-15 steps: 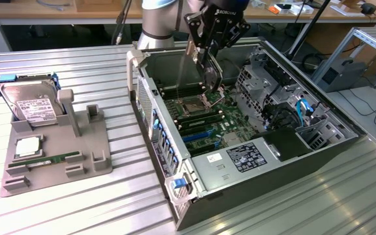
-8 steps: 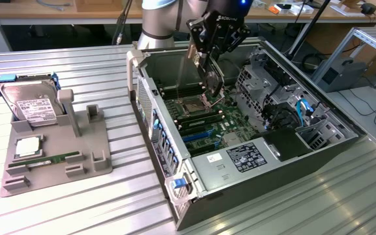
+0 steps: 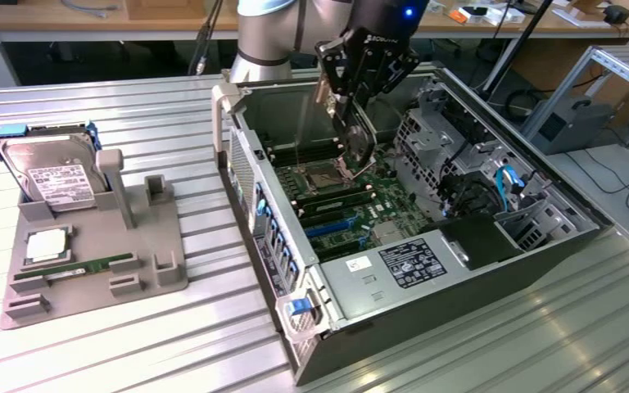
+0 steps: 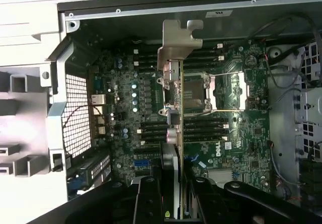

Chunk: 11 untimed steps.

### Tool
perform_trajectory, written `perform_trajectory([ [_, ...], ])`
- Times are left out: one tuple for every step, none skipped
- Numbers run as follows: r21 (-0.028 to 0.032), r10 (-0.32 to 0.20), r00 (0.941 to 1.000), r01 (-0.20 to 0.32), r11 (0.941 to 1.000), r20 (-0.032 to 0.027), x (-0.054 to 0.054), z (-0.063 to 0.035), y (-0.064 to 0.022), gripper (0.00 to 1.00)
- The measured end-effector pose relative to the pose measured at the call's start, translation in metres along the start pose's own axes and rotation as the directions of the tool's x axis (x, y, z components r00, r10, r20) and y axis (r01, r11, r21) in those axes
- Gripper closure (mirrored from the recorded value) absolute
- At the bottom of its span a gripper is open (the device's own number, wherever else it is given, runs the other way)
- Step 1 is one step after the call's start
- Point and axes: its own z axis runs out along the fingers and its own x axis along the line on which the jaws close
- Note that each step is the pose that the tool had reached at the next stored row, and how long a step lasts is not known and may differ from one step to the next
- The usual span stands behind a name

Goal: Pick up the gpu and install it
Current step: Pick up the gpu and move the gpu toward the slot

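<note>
Currently fingers grip the gpu by one end; it hangs steeply above the motherboard.

the gpu is held above the open case. a tray bearing the hard drive is set at the exterior view's left.

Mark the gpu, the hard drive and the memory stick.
gpu (image 4: 178,40): wrist view, silver bracket.
hard drive (image 3: 58,176): exterior view, white label.
memory stick (image 3: 91,267): exterior view, middle of its length.
</note>
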Motion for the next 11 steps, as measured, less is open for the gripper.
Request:
perform_trajectory([
  [0.0,-0.001,1.0,0.001,1.0,0.0,0.0,0.0008,-0.0001,0.73],
  [0.0001,-0.001,1.0,0.001,1.0,-0.0001,-0.001,0.0016,-0.0003,0.73],
  [0.0001,-0.002,1.0,0.002,1.0,-0.0001,-0.002,0.0027,-0.0005,0.73],
  [0.0003,-0.003,1.0,0.003,1.0,-0.0003,-0.002,0.0039,-0.0007,0.73],
  [0.0003,-0.004,1.0,0.004,1.0,-0.0003,-0.003,0.005,-0.0008,0.73],
  [0.0003,-0.005,1.0,0.005,1.0,-0.0003,-0.004,0.0059,-0.001,0.73],
  [0.0004,-0.006,1.0,0.006,1.0,-0.0004,-0.005,0.0074,-0.0012,0.73],
  [0.0006,-0.007,1.0,0.007,1.0,-0.0007,-0.006,0.0089,-0.0014,0.73],
  [0.0007,-0.008,1.0,0.008,1.0,-0.0011,-0.007,0.0104,-0.0015,0.73],
  [0.0009,-0.01,0.9999,0.01,0.9999,-0.0017,-0.008,0.0132,-0.0017,0.73],
  [0.0013,-0.013,0.9999,0.013,0.9999,-0.0024,-0.01,0.016,-0.0018,0.73],
])
